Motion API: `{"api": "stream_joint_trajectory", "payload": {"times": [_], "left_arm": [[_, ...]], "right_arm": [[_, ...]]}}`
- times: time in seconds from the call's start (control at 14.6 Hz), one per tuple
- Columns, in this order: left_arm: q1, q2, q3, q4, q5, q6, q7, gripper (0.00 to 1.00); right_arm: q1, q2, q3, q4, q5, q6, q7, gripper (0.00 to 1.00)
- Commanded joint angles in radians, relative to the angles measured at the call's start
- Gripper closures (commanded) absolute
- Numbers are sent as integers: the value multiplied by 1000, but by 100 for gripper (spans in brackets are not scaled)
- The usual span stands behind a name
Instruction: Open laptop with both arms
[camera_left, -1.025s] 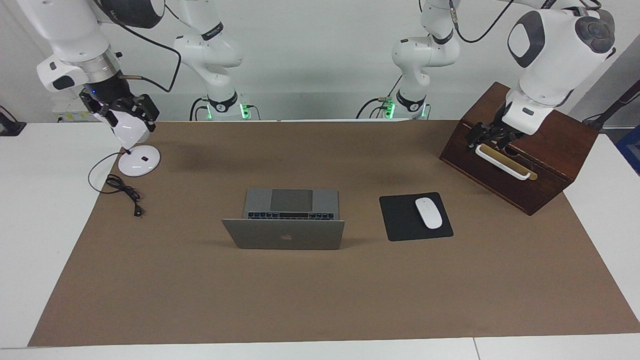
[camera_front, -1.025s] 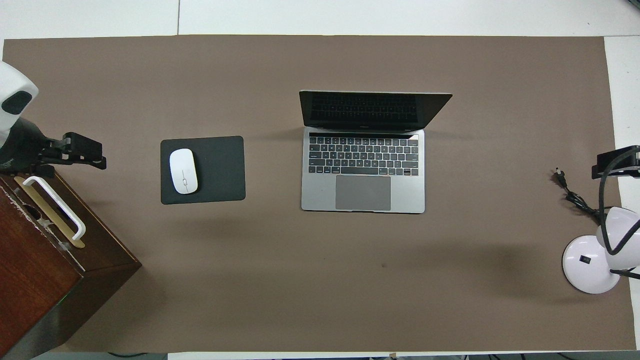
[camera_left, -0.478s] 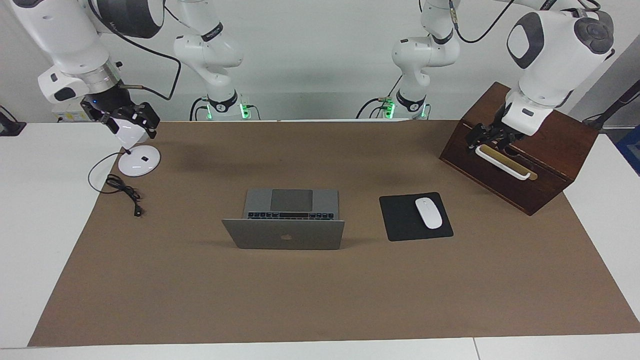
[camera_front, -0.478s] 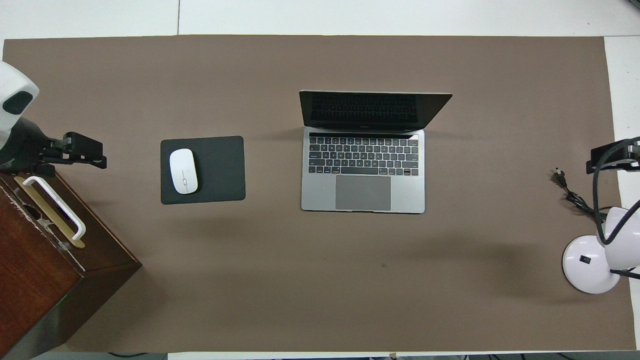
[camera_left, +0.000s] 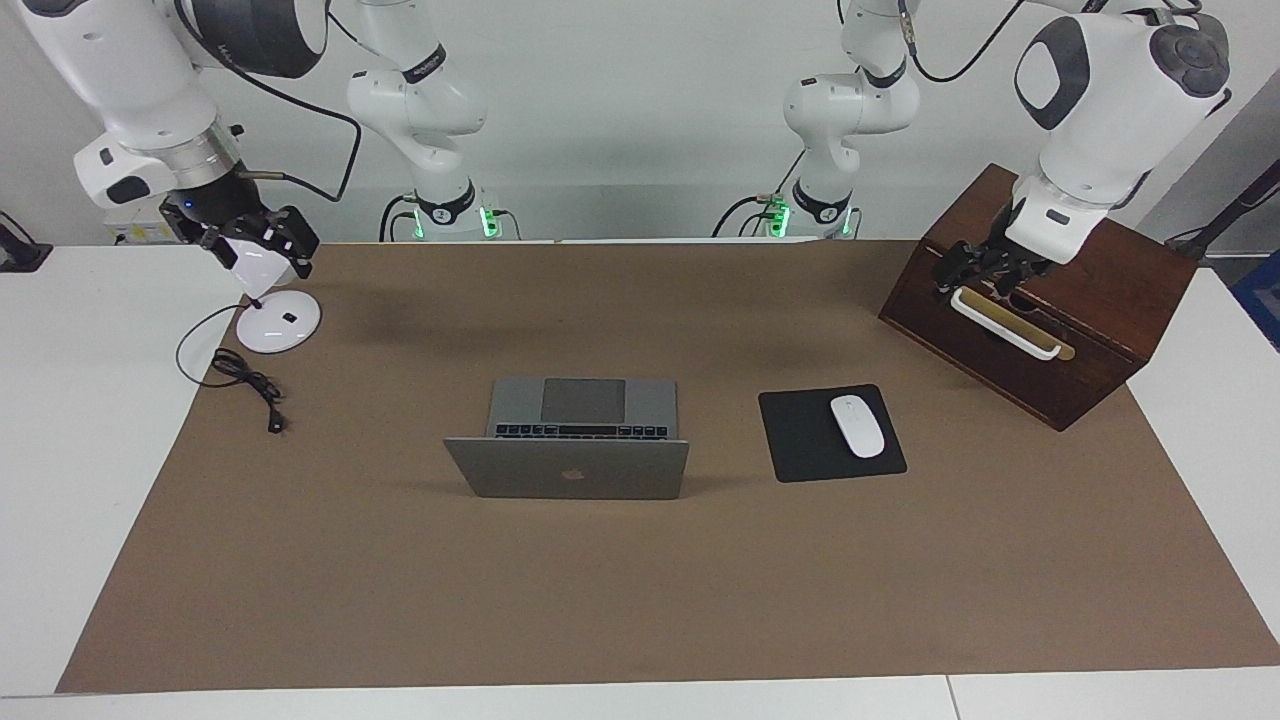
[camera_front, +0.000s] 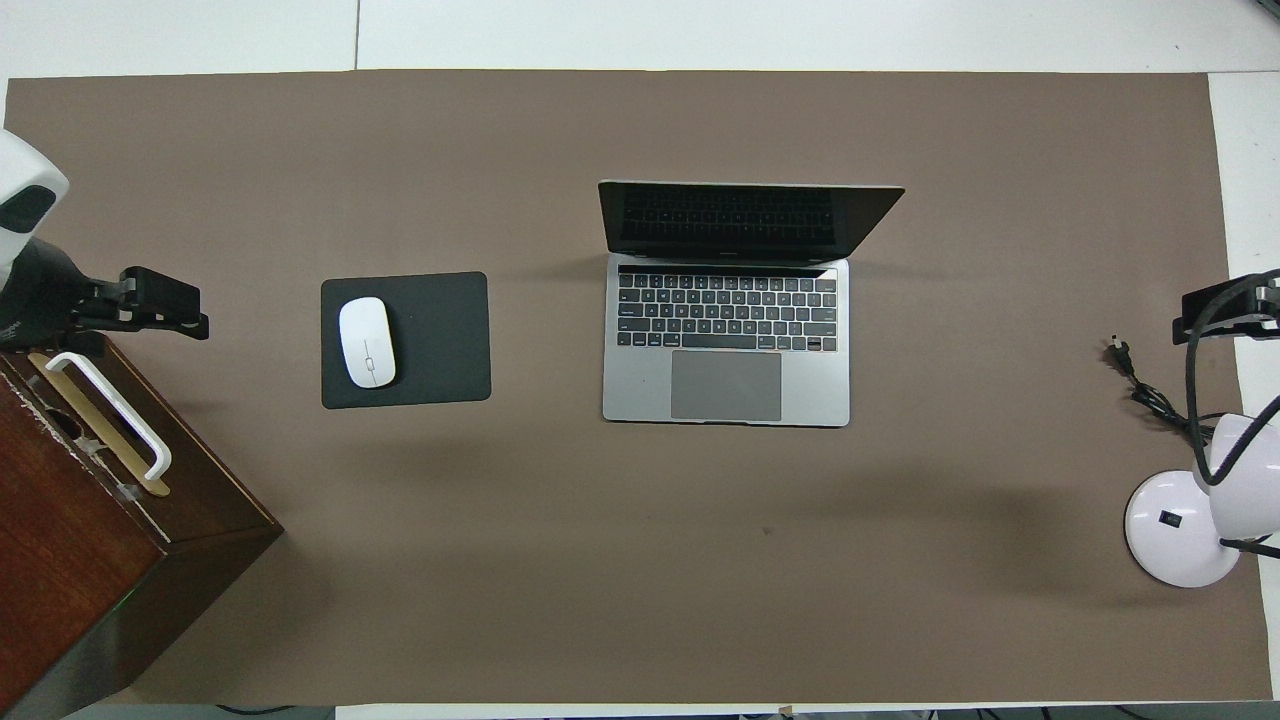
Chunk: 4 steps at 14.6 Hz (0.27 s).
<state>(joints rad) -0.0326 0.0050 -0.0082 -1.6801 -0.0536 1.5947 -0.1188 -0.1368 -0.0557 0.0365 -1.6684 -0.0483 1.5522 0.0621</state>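
The brown mat (camera_left: 640, 560) fills most of both views, spread over the white table (camera_left: 90, 420), and everything else sits on it or at its edges. In the facing view the two white arms hang in from the upper corners: the right arm (camera_left: 130, 90) at upper left, the left arm (camera_left: 1110, 110) at upper right. Below the left arm, at the right edge of that view, stands the dark wooden box (camera_left: 1100, 330) with its white handle (camera_left: 1005, 325). The laptop (camera_left: 570, 440) sits just left of centre in the facing view and just right of centre in the overhead view (camera_front: 726, 340), with its lid raised to a steep angle, the dark screen facing the robots and the keyboard and trackpad uncovered. Judging from that, the opening looks done or all but done; at most the lid could be tipped a little wider. Neither gripper is near it. The black mouse pad (camera_left: 830, 435) with the white mouse (camera_left: 857, 426) lies beside the laptop, toward the left arm's end. The white lamp (camera_left: 278, 322) and its black cord (camera_left: 245, 375) sit at the upper left. The left gripper (camera_left: 985, 272) hangs over the box's handle with jaws spread and nothing held; the right gripper (camera_left: 262, 235) hangs over the lamp, and its jaws are open too.
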Motion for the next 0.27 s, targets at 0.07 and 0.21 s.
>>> {"api": "stream_joint_trajectory", "payload": {"times": [0.07, 0.21], "left_arm": [[3, -30, -1, -33, 18, 10, 7, 0], [3, -30, -1, -35, 18, 11, 7, 0]], "right_arm": [[0, 14, -1, 24, -4, -12, 5, 0], [0, 14, -1, 24, -4, -12, 4, 0]]}}
